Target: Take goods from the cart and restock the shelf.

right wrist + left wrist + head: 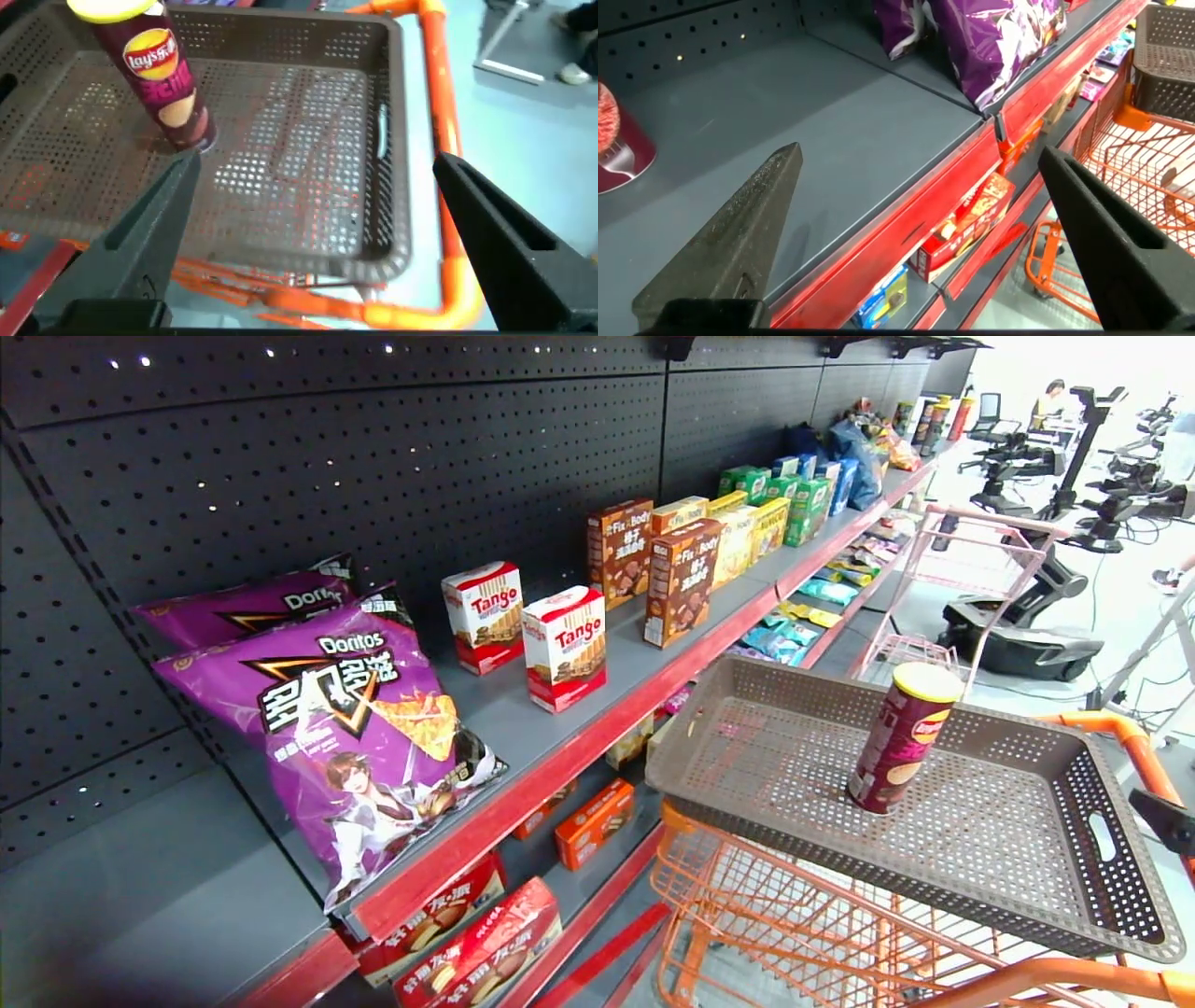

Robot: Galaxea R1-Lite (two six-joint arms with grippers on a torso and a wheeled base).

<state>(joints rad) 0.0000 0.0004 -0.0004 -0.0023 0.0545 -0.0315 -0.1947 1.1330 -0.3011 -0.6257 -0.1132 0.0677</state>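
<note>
Bring right gripper [318, 159], jaws wide and empty, level onto chip can [901, 737] standing upright near the middle of the cart's tray [1027, 859]. Close around the body below the lid, then lift straight. Keep left gripper [920, 151], also wide, over bare shelf [831, 140].

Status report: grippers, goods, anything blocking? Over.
Left gripper open over shelf. Right gripper open near brown basket. Chip can upright in basket, ungrasped. Nothing blocking it.

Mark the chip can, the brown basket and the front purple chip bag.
chip can [901, 742], head view, its maroon side.
brown basket [999, 812], head view, bare floor.
front purple chip bag [345, 737], head view, printed face.
</note>
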